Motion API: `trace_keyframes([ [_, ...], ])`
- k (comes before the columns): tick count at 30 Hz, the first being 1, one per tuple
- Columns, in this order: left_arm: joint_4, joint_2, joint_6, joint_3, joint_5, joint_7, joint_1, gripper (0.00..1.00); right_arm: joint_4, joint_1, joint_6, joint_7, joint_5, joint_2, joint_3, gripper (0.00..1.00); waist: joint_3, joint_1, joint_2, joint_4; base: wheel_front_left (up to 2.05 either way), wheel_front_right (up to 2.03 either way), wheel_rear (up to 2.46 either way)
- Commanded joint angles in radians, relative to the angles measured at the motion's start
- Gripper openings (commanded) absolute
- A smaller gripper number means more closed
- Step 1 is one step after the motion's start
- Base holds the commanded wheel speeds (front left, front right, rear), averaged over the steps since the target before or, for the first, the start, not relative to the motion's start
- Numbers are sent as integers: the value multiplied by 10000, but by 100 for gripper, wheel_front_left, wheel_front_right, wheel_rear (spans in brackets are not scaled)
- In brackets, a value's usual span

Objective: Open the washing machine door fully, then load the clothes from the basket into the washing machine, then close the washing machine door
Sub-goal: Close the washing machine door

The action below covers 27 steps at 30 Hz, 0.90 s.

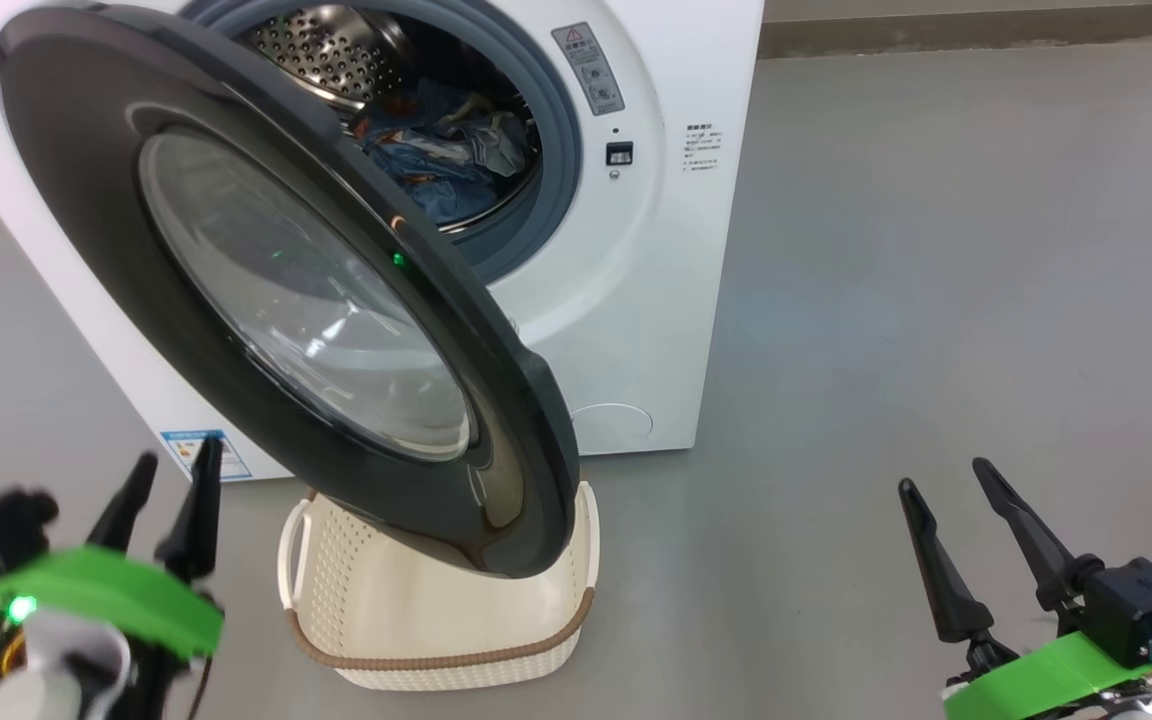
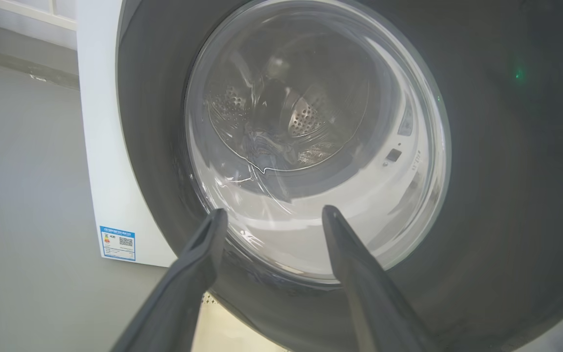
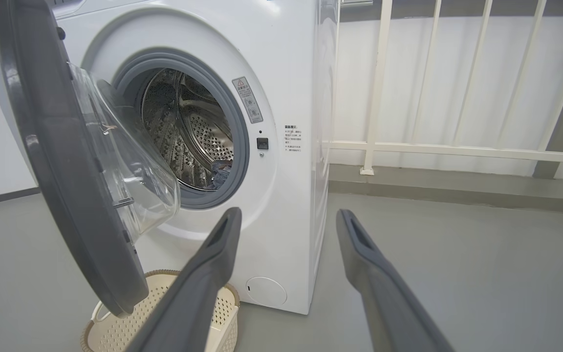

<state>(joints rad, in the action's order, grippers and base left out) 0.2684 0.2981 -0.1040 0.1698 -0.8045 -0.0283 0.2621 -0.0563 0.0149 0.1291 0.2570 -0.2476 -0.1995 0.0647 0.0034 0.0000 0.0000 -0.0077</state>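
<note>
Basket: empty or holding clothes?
Empty where visible: the basket shows bare cream inside; the clothes lie in the drum. The door hides part.

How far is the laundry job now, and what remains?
Done: the light blue printed clothes lie in the drum of the white washing machine; the cream perforated basket looks empty where it shows. In hand: nothing, left gripper and right gripper are open. Left: closing the round black-rimmed glass door, now swung open.

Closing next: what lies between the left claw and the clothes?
The washing machine door; in the left wrist view the clothes show through its glass beyond the left claw.
</note>
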Motion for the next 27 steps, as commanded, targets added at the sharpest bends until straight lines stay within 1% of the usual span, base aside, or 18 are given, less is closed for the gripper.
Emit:
trace_keyframes([
  [1,-270,495,-79,-283,353,-404,5,100,290,-27,16,48,60,-148,121,100,6,0,0,-21,0,0,0],
  [6,-75,465,-70,-121,1024,-1587,-731,100,300,-85,16,48,53,-130,44,100,7,0,0,-67,0,0,0],
  [11,153,228,-59,-152,1544,-2201,-1309,100,309,-103,16,48,62,-77,-25,100,13,0,0,-134,0,0,0],
  [15,130,-154,-11,-591,1890,-2321,-1654,100,330,-144,16,48,62,-70,-72,100,41,0,0,-156,0,0,0],
  [22,-821,-933,-126,-1834,3342,-2332,-2277,100,355,-178,16,48,70,-25,-185,100,82,0,0,-173,0,0,0],
  [24,-1030,-1132,-164,-2083,3730,-2332,-2484,100,348,-180,16,48,61,-18,-201,100,83,0,0,-189,0,0,0],
  [25,-1030,-1132,-164,-2083,3730,-2332,-2484,100,348,-180,16,48,61,-18,-201,100,83,0,0,-189,0,0,0],
  [27,-1244,-1352,-203,-2291,3985,-2333,-2626,100,346,-192,16,48,53,-11,-239,100,89,0,0,-192,0,0,0],
])
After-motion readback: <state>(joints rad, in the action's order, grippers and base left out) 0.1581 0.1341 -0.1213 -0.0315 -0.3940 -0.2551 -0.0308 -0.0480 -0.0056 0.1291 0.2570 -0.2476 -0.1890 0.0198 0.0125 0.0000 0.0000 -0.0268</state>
